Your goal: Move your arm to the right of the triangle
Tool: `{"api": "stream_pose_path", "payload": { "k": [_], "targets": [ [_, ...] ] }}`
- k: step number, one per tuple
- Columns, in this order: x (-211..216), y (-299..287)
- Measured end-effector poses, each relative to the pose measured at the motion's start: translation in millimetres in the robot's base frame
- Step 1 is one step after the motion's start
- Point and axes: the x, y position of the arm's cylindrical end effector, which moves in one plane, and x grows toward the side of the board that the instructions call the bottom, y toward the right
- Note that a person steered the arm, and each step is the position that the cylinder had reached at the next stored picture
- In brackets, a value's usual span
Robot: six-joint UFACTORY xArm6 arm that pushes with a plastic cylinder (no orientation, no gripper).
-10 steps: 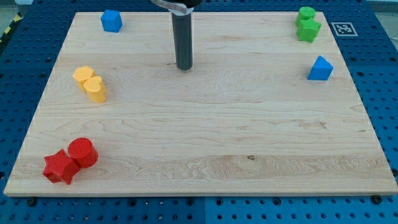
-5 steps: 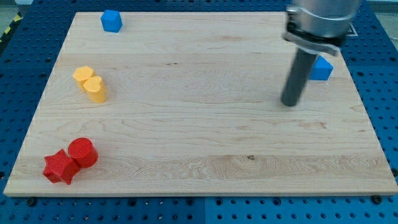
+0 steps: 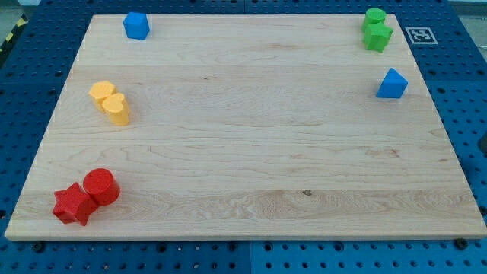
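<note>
The blue triangle block sits on the wooden board near the view's right edge, below the two green blocks. Only a thin dark sliver of my rod's tip shows at the view's right edge.
A blue cube sits at the top left. Two yellow blocks touch each other at the left. A red star and a red cylinder touch at the bottom left. A marker tag lies off the board's top right corner.
The rod moved from the board's top middle rightwards to just left of and below the blue triangle, then to the view's right edge. No block has moved.
</note>
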Motion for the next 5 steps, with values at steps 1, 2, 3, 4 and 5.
{"api": "stream_pose_path", "payload": {
  "k": [1,2,3,4,5],
  "targets": [
    [-52.1,-0.3],
    [-104.5,-7.3],
    [-124.8,-35.0],
    [-123.6,-54.7],
    [-123.5,-87.3]
  ]
}}
